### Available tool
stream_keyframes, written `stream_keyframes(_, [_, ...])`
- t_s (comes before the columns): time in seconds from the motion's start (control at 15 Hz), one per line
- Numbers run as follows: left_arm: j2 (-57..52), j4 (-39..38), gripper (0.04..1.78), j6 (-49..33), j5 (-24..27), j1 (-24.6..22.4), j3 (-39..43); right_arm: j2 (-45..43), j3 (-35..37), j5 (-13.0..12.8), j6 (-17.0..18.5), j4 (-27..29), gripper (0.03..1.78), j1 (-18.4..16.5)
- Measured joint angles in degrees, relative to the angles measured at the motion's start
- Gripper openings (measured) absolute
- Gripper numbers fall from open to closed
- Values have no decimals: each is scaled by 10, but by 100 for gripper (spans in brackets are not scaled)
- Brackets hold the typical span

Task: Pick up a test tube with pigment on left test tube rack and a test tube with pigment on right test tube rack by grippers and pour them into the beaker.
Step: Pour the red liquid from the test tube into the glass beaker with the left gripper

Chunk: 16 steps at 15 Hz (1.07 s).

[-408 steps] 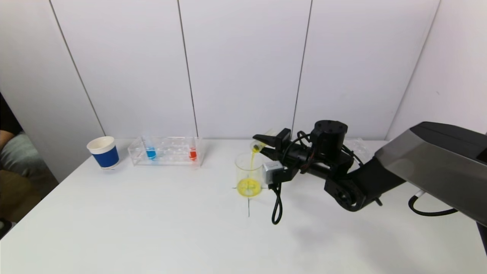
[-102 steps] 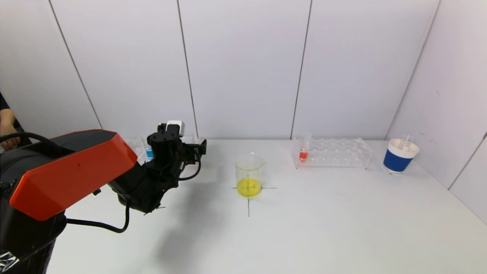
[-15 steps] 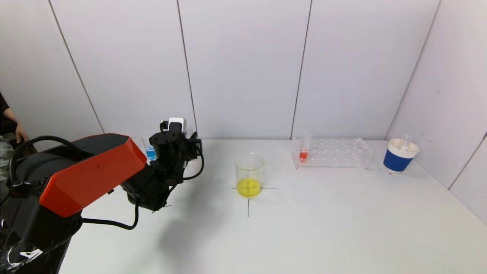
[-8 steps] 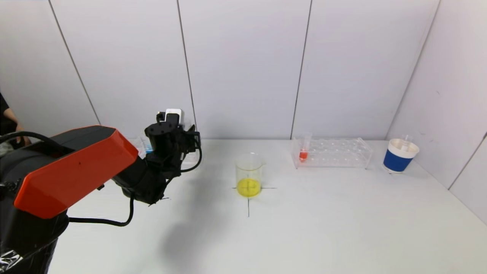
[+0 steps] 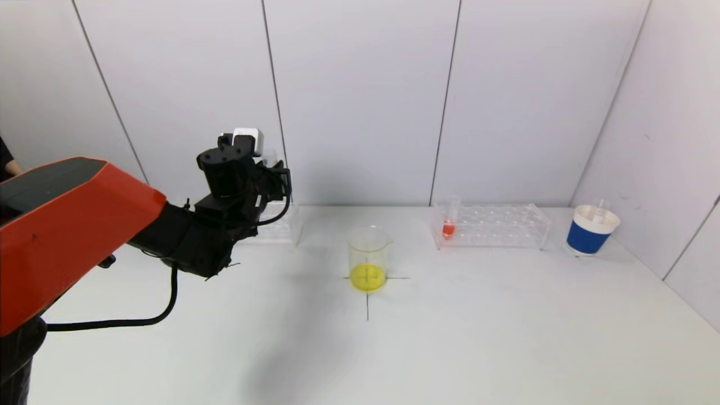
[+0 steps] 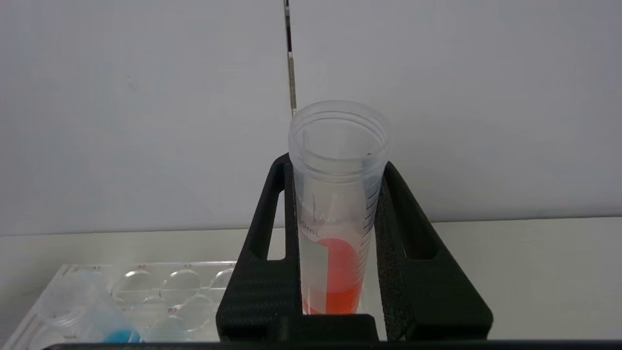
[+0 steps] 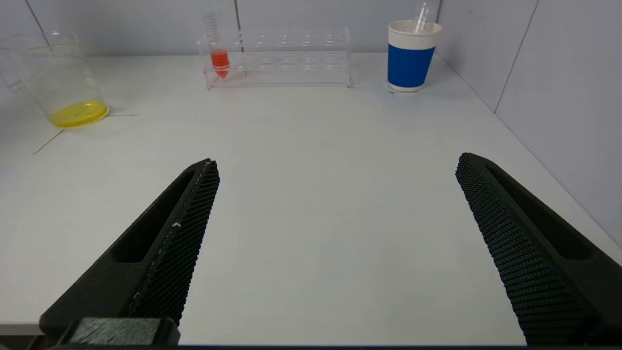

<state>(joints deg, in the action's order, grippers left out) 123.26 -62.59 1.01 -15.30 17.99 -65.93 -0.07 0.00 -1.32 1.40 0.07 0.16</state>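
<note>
My left gripper (image 5: 274,169) is shut on a clear test tube of red pigment (image 6: 335,272) and holds it upright above the right end of the left rack (image 5: 284,224). In the left wrist view the gripper (image 6: 335,165) clamps the tube below its open rim, with the rack (image 6: 146,287) and a blue-pigment tube (image 6: 90,316) below. The glass beaker (image 5: 368,256) with yellow liquid stands mid-table on a black cross. The right rack (image 5: 495,225) holds one red-pigment tube (image 5: 449,222). My right gripper (image 7: 337,160) is open and empty well above the table, out of the head view.
A blue paper cup (image 5: 590,230) with an empty tube in it stands right of the right rack, near the side wall. The back wall runs close behind both racks. My left arm (image 5: 84,225) covers the table's left part.
My left gripper has risen with the red-pigment tube, lifting it up out of the left rack. The beaker and the right rack have not moved.
</note>
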Motion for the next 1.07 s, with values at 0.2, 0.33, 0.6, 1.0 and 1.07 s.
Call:
stream_keyframes(0.2, [-36, 40, 45, 17, 9, 3, -5, 0, 0, 0, 0, 0, 177, 0])
stream_keyframes(0.33, [-59, 62, 45, 32, 21, 7, -7, 0, 0, 0, 0, 0, 177, 0])
stream_keyframes(0.6, [-101, 123, 45, 76, 62, 24, -19, 0, 0, 0, 0, 0, 177, 0])
stream_keyframes(1.0, [-118, 133, 45, 168, 143, 45, -26, 0, 0, 0, 0, 0, 177, 0])
stream_keyframes(1.07, [-118, 139, 45, 185, 157, 49, -26, 0, 0, 0, 0, 0, 177, 0])
